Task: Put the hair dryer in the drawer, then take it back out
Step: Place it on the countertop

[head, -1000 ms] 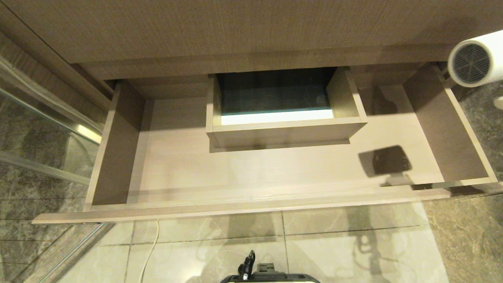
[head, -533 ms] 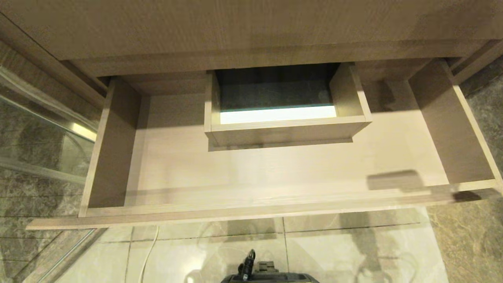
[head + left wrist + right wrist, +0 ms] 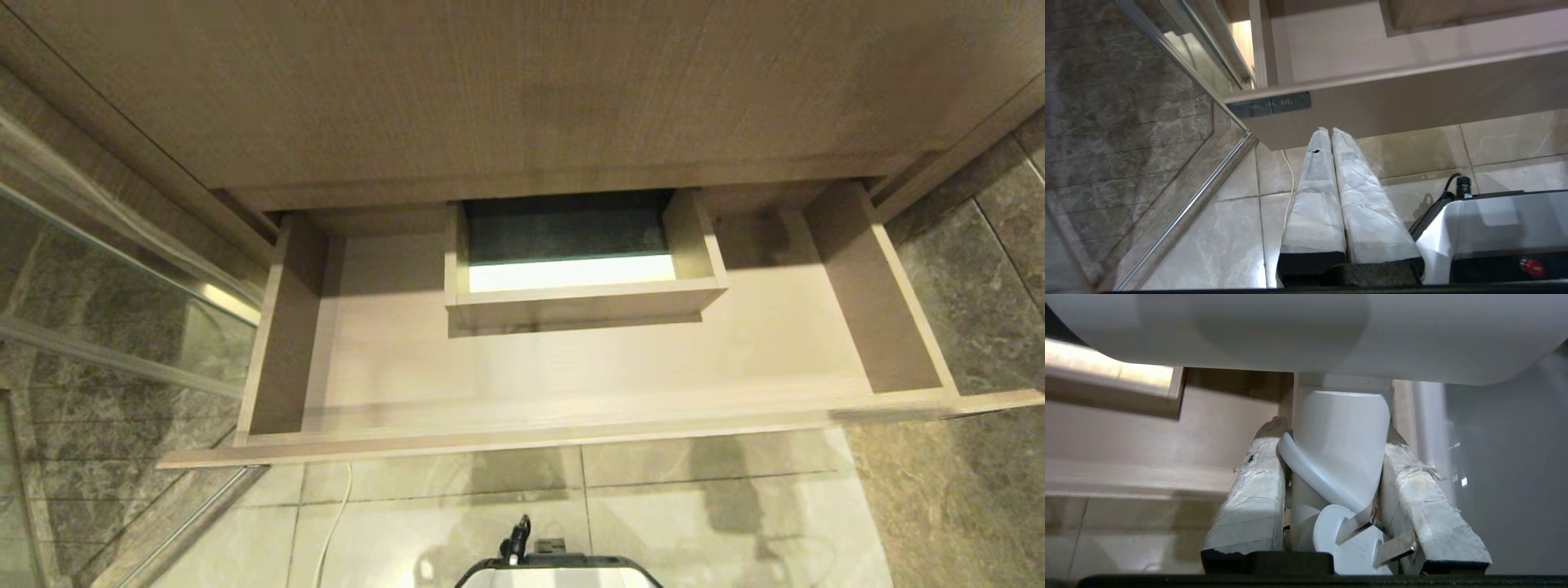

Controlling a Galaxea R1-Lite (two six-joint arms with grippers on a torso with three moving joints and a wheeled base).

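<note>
Parking our left gripper (image 3: pixel 1331 132) with jaws pressed together below the drawer (image 3: pixel 571 437) front, we grasp the hair dryer (image 3: pixel 1339 449) by its handle in the right gripper (image 3: pixel 1331 457), outside the drawer; we should keep it level and clear of the rim.

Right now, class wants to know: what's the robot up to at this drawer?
The right gripper is shut on the white hair dryer, its fingers clamped on the handle, with the barrel across the top of the right wrist view. The drawer stands pulled open, and in the head view it holds nothing but its boxed cutout, so the dryer is out of it. The left gripper is shut and holds nothing, parked low in front of the drawer's labelled front.
</note>
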